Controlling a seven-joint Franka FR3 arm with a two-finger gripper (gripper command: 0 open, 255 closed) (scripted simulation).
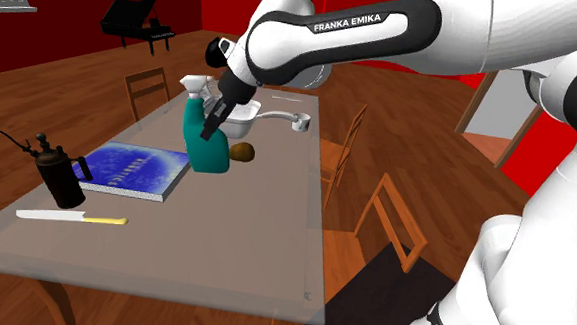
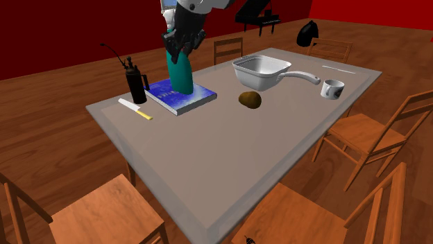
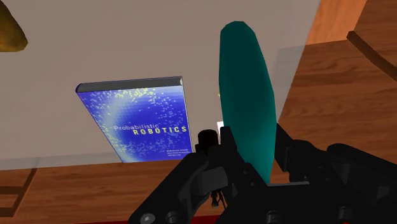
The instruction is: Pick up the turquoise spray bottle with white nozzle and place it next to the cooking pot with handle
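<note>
While end effector (image 1: 216,121) clasps teal spray bottle (image 1: 199,153) — pot (image 2: 260,69) near mug (image 2: 332,89).

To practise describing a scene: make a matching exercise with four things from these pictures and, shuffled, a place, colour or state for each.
Column one:
1. bottle
2. book
3. knife
4. mug

Column two:
a. yellow handle
b. held in the gripper
c. by the end of the pot's handle
d. blue cover, lying flat

Pairs: 1-b, 2-d, 3-a, 4-c.
</note>
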